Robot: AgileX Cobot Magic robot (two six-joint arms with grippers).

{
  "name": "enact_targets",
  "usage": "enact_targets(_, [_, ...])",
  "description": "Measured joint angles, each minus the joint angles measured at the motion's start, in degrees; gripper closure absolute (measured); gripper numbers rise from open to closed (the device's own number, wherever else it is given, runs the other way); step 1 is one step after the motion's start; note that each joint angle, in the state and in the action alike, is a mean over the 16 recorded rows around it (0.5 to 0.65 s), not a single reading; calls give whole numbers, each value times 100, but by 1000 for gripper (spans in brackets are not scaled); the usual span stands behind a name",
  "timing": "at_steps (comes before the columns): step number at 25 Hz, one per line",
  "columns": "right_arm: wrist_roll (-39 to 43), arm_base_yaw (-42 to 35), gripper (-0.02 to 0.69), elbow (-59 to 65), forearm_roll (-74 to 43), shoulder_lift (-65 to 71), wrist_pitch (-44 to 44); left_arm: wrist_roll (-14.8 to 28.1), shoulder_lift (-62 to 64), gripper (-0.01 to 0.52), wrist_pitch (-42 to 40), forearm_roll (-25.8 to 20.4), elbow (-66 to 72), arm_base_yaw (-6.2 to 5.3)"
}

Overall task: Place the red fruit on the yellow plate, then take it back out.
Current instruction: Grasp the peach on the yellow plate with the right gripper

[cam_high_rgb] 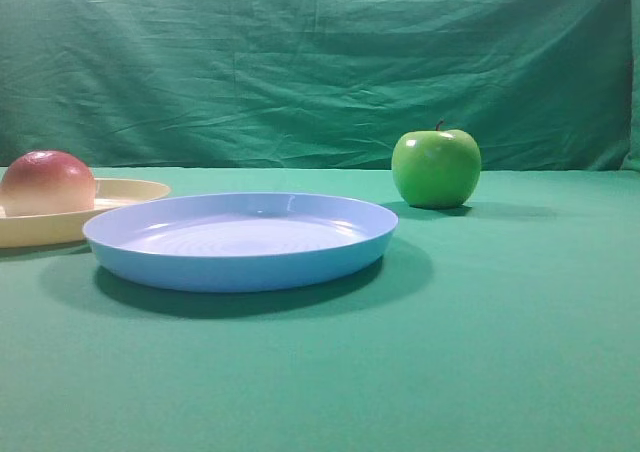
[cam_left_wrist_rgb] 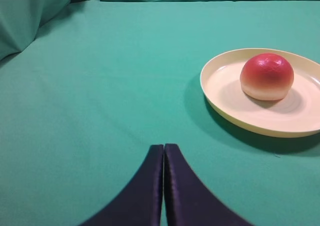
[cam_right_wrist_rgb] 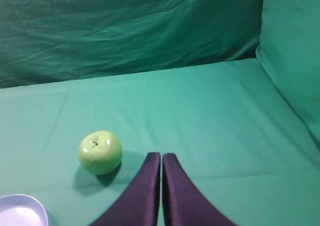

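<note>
The red fruit (cam_left_wrist_rgb: 266,76) sits on the yellow plate (cam_left_wrist_rgb: 225,103), slightly toward the plate's far side, so I judge the placing step complete and the take-back-out step in hand. My left pincer (cam_left_wrist_rgb: 163,158) is closed, its fingers pressed together and gripping nothing. It hangs above bare green cloth (cam_left_wrist_rgb: 100,86), well apart from the plate, which lies ahead and to its right. The next move calls for opening these fingers, travelling right over the plate rim and closing around the fruit. Right of the yellow plate stands the blue plate (cam_high_rgb: 240,267), then the green apple (cam_high_rgb: 435,168). My right pincer (cam_right_wrist_rgb: 161,166) is closed and empty, well back from the apple, which lies ahead and to its left.
</note>
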Motion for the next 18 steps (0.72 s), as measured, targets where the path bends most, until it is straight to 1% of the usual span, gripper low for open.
enact_targets(10, [-51,-2,665,1597,-91,-1690,-334,0,0,514,0,0,0,0])
enact_targets(18, [-70,-2,665,2463,-94,-2315,-427,0,0,514,0,0,0,0])
